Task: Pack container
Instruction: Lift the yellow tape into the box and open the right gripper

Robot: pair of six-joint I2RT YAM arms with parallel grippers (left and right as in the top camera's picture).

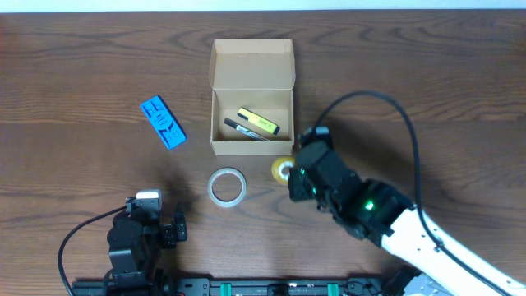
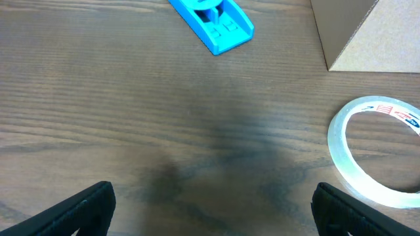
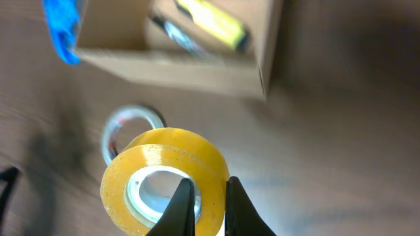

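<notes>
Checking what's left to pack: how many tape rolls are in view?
2. The clear roll lies on the table in front of the box; the yellow roll is pinched in the right gripper near the box's corner.

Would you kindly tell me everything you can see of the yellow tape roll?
The yellow tape roll is a glossy yellow ring on a white core. The right gripper pinches its wall, one finger in the hole, one outside. It is just off the near right corner of the open container, apart from the clear tape roll. It is held up off the table.
</notes>
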